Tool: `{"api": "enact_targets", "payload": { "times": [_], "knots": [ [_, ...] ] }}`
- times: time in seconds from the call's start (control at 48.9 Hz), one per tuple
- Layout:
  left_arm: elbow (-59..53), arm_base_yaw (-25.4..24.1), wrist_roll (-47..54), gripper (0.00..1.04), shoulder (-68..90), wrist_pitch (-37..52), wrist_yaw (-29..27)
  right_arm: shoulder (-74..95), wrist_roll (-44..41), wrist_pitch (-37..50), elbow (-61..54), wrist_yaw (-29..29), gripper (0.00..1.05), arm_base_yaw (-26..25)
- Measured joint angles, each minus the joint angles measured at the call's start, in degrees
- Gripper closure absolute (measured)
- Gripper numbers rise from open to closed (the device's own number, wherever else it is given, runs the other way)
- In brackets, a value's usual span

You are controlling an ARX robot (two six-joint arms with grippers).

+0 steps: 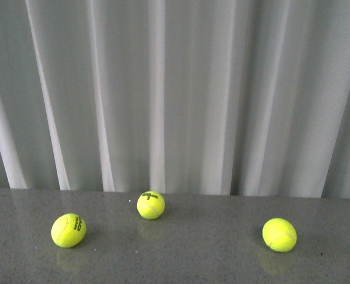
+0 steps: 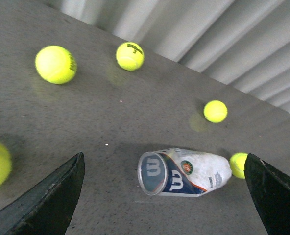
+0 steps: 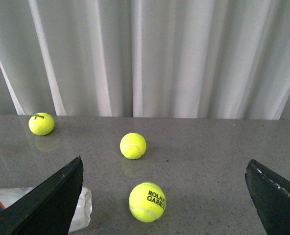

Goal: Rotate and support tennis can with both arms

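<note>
Two flat black fingers [image 2: 52,196] of the left pincer [image 2: 163,157] fill the lower corners of the left wrist view. They are spread wide apart and hold nothing. Beyond them the tennis can [image 2: 189,172] lies on its side on the grey speckled tabletop [image 2: 110,117], touching neither finger. Its silver-rimmed round end faces the camera and shows a pale Wilson "W". A second, larger white "W" sits on the blue part of the label, with a red stripe beneath and a small round emblem above. Fine print on the white part is too small to read. The clear wall looks crumpled toward the far end, where a yellow tennis ball [image 2: 239,164] sits just beside it.

The right pincer [image 3: 163,160] is also wide open and empty, its two dark blades at the lower corners of the right wrist view. The can's crumpled clear end shows beside one blade. Near it, but apart from it, rests a printed ball [image 3: 147,201] reading "ROLAND GARROS" in black capitals.

From the front view, three yellow balls sit well apart on the tabletop before a white pleated curtain [image 1: 175,89]. The middle ball [image 1: 151,205] carries dark script that appears to read "Wilson". The left ball [image 1: 68,230] has black print too small to read, and the right ball [image 1: 279,234] shows no lettering.
</note>
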State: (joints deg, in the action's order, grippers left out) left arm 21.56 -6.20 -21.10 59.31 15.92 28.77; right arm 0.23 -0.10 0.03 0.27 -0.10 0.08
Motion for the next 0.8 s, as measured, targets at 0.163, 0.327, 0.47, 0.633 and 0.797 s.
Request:
{"api": "enact_targets", "payload": {
  "times": [0.163,0.327,0.47,0.633,0.797],
  "knots": [
    [8.9,1.2,5.6,0.07,26.5,-0.7,9.6,0.0,0.0,0.0,0.0,0.0,0.07,0.0],
    [13.1,4.6,6.5,0.07,40.0,0.3,14.6,0.0,0.0,0.0,0.0,0.0,0.07,0.0],
    [15.0,7.8,5.7,0.07,44.8,3.1,15.5,0.0,0.0,0.0,0.0,0.0,0.07,0.0],
    [18.1,11.6,4.2,0.07,50.1,5.7,15.3,0.0,0.0,0.0,0.0,0.0,0.07,0.0],
    [21.2,14.2,2.8,0.07,54.0,6.8,15.2,0.0,0.0,0.0,0.0,0.0,0.07,0.0]
  ]
}}
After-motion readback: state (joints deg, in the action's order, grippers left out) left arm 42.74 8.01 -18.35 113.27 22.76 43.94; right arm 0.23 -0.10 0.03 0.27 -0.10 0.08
